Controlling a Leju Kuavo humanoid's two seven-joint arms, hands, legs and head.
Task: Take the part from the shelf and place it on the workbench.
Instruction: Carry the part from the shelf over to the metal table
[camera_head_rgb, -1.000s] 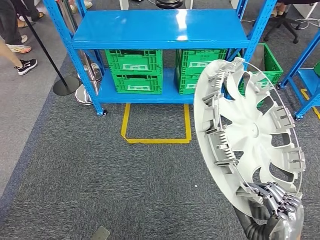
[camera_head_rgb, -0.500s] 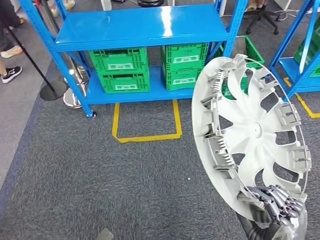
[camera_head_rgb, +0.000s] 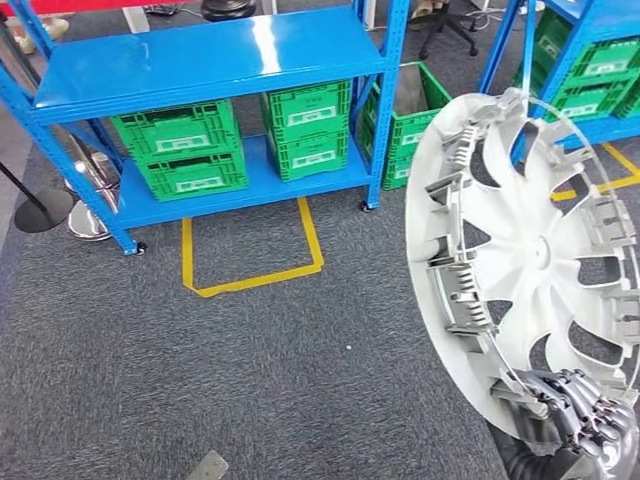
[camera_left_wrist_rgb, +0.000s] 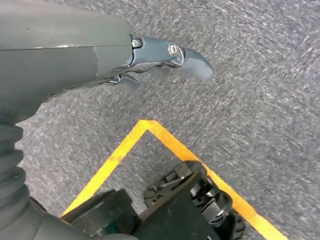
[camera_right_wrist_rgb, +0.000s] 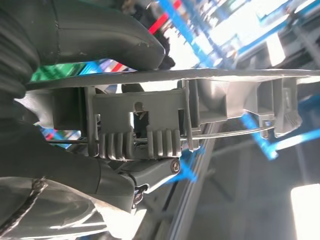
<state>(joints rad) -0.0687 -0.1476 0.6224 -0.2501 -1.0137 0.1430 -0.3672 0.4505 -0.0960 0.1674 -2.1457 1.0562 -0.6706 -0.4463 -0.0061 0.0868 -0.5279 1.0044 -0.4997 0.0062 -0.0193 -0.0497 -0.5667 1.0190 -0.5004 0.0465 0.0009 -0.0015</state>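
White plastic makes up the big round part, a wheel cover with curved spokes. The right hand holds it up by its bottom rim, standing on edge, over the grey carpet. The left hand hangs above a yellow tape line with its fingers out straight and holds nothing. Behind, a blue shelf carries 2 stacks of green crates.
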